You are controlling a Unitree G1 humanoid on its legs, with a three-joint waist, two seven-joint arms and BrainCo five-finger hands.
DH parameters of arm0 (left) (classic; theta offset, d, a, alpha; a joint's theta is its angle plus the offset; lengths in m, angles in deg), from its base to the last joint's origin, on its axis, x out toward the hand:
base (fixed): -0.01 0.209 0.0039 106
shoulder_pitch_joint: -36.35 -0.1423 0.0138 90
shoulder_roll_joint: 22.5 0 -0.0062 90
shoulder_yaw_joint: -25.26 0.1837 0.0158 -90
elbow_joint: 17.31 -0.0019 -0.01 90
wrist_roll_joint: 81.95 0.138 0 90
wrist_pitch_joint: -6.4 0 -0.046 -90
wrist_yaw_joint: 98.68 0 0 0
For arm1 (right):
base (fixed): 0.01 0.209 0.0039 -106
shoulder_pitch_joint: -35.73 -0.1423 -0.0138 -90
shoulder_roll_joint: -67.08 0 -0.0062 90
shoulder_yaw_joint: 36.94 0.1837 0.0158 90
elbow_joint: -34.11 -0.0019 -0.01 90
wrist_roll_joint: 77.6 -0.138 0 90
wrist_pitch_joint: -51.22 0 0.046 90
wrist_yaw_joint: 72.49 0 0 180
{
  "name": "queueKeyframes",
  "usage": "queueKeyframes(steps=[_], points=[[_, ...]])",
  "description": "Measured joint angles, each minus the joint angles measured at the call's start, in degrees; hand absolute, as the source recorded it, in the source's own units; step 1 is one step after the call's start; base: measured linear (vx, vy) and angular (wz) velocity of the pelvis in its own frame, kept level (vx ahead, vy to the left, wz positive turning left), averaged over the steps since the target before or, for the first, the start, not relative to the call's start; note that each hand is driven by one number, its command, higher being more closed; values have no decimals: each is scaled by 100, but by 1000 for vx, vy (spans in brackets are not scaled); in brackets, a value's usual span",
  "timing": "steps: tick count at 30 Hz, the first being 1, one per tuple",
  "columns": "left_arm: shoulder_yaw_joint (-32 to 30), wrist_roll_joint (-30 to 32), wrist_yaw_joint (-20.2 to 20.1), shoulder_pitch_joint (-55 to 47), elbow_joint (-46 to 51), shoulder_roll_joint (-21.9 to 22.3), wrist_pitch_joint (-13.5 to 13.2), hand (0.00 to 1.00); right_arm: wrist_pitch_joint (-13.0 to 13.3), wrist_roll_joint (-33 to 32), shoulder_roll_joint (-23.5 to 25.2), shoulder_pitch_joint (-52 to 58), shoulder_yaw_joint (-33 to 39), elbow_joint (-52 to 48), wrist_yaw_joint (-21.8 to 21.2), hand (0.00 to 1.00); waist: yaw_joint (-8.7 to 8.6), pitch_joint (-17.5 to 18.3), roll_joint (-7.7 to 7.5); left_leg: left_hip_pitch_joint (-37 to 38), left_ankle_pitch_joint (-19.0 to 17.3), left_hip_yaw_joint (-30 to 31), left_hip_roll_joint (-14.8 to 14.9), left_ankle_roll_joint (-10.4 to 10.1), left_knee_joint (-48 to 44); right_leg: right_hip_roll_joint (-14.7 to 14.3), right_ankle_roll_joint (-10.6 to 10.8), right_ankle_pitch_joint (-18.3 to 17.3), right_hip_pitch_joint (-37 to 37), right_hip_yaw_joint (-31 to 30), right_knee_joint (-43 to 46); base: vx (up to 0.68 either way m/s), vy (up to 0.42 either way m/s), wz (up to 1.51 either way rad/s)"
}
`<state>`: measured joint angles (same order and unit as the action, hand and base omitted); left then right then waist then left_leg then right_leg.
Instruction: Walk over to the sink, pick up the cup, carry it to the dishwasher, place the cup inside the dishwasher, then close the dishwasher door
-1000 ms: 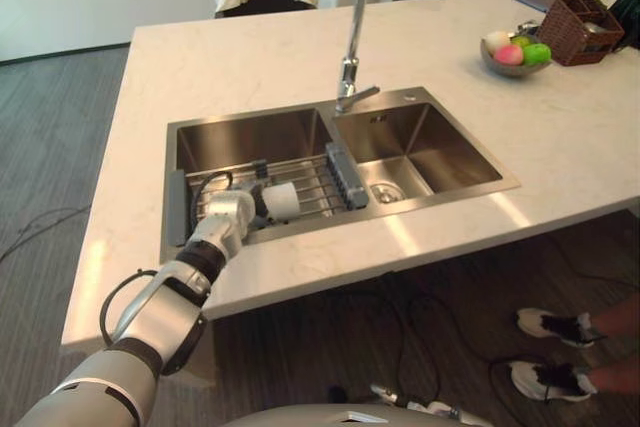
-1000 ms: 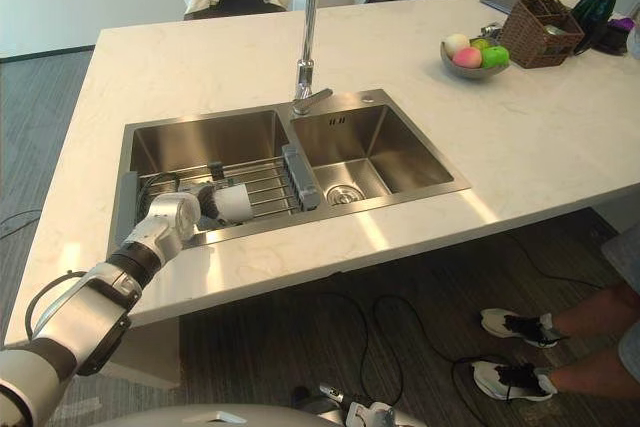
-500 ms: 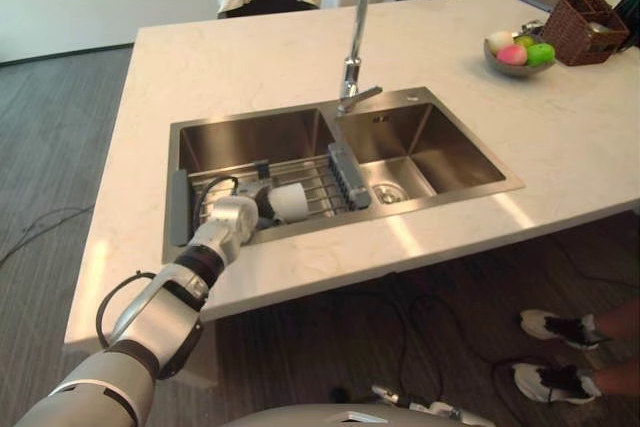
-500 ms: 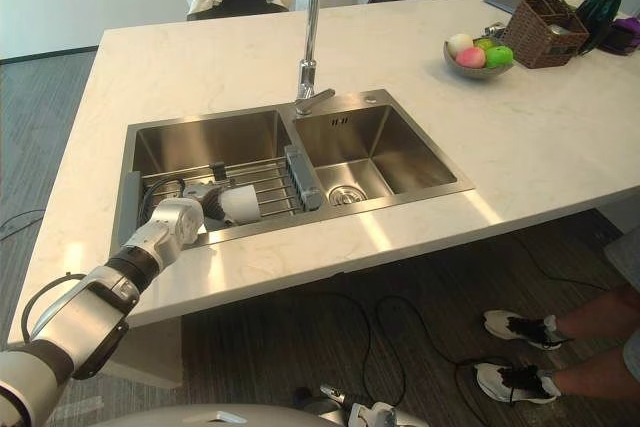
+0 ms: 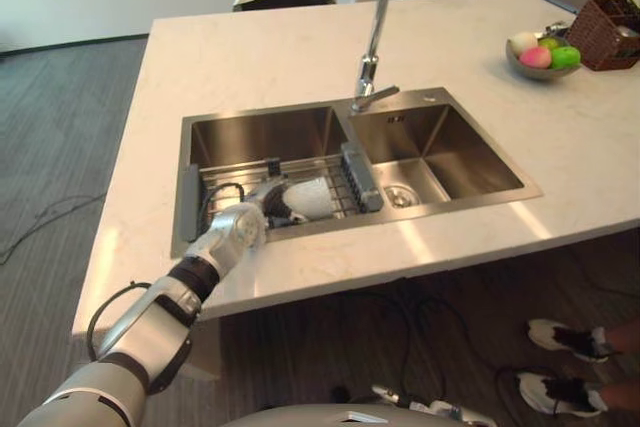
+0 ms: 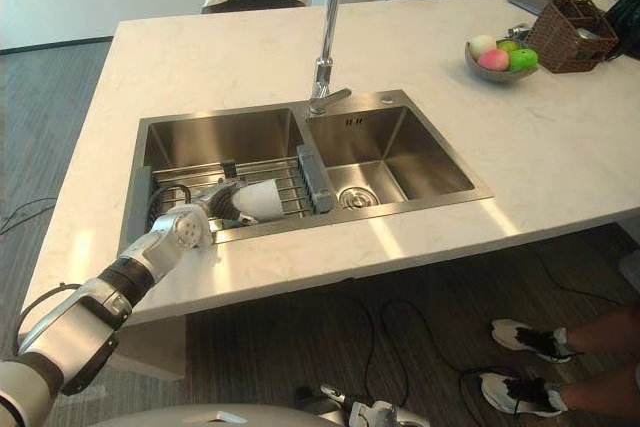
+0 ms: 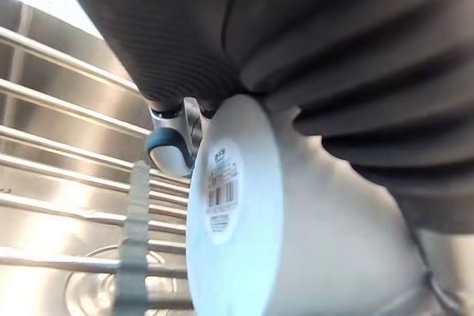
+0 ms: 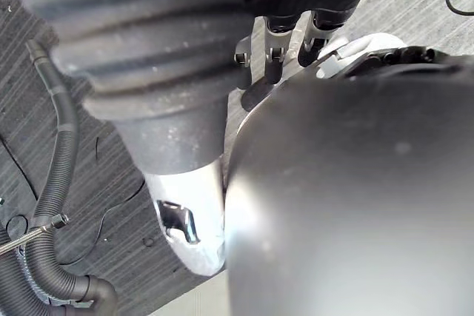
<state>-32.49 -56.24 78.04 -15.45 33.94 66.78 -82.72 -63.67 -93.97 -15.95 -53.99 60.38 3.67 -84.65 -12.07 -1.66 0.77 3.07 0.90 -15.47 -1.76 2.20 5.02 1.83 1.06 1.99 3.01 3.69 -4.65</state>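
**Cup grabbed, but not out of the sink yet**

The robot is standing at the sink [image 5: 260, 132], so the walk looks done. Its left hand [image 5: 245, 222] reaches over the edge of the counter [image 5: 300, 57] and down into the nearer bowl of the sink.

The white cup [image 5: 308, 197] lies on its side, just past the hand and pressed right up against it. The flat bottom of the cup points back toward the wrist, and the open end points away from the hand. The fingers look curled round the cup, so I think the hand has hold of it. One dark fingertip [image 7: 169, 149] pokes out beside the bottom of the cup. The wire rack [image 5: 310, 165] runs under the hand and the cup. I cannot tell whether the cup is off the wires or lying on them.

The right hand [image 8: 272, 64] hangs low over the floor, well away from the sink. It is fully open.

Most of the job is left, I think. The cup has to come up out of the sink, go over to the dishwasher and go inside. Then the door has to be shut.
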Motion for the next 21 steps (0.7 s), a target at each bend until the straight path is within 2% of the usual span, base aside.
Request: queueKeyframes(steps=[4, 9, 12, 13, 15, 19, 21], points=[[-15, -385, 200, -10, 318, -10, -216, 100, -1, -12, -6, 3, 4, 2, 0, 0, 61, -1, -2, 1, 18, 6, 0, 16, 1, 12, -7, 6, -12, 13, 0, -65, -12, 1], [-328, -913, 540, -21, 701, 18, -408, 100, 1, -19, -5, 13, 8, 1, 0, 0, 109, -9, -14, 2, 30, 5, -4, 32, 1, 21, -5, 7, -10, 17, -1, -41, -7, 0], [-559, -1313, 690, -66, 884, 16, -407, 100, 14, -20, -2, 23, 20, 1, 0, 0, 126, -12, -18, 1, 30, 20, -8, 33, 1, 24, -5, 7, 0, 26, 0, -4, -4, 2], [-736, -1688, 774, -105, 1095, 23, -406, 100, 29, -21, 9, 60, 65, -1, 0, 0, 150, -15, -24, 1, 30, 66, -15, 33, 1, 27, -4, 7, 9, 54, -1, -8, -12, 9], [-836, -1936, 818, -118, 1221, 26, -406, 100, 32, -22, 12, 71, 108, 0, -1, 0, 182, -16, -26, 1, 30, 95, -17, 33, 0, 30, -3, 6, 26, 75, 0, -3, -13, 9], [-1430, -3180, 882, -269, 1791, 114, -368, 100, 94, -29, 61, 150, 258, -1, 3, 0, 272, -38, -60, 9, 32, 154, -20, 33, 0, 36, 8, -6, 85, 166, 1, -12, -20, 10], [-1844, -4135, 792, -555, 2315, 151, -367, 100, 109, -191, 63, 189, 297, -10, 34, 0, 324, -41, -66, 13, 33, 159, -23, 34, 1, 43, 11, -11, 92, 171, 1, 0, 0, 0]])
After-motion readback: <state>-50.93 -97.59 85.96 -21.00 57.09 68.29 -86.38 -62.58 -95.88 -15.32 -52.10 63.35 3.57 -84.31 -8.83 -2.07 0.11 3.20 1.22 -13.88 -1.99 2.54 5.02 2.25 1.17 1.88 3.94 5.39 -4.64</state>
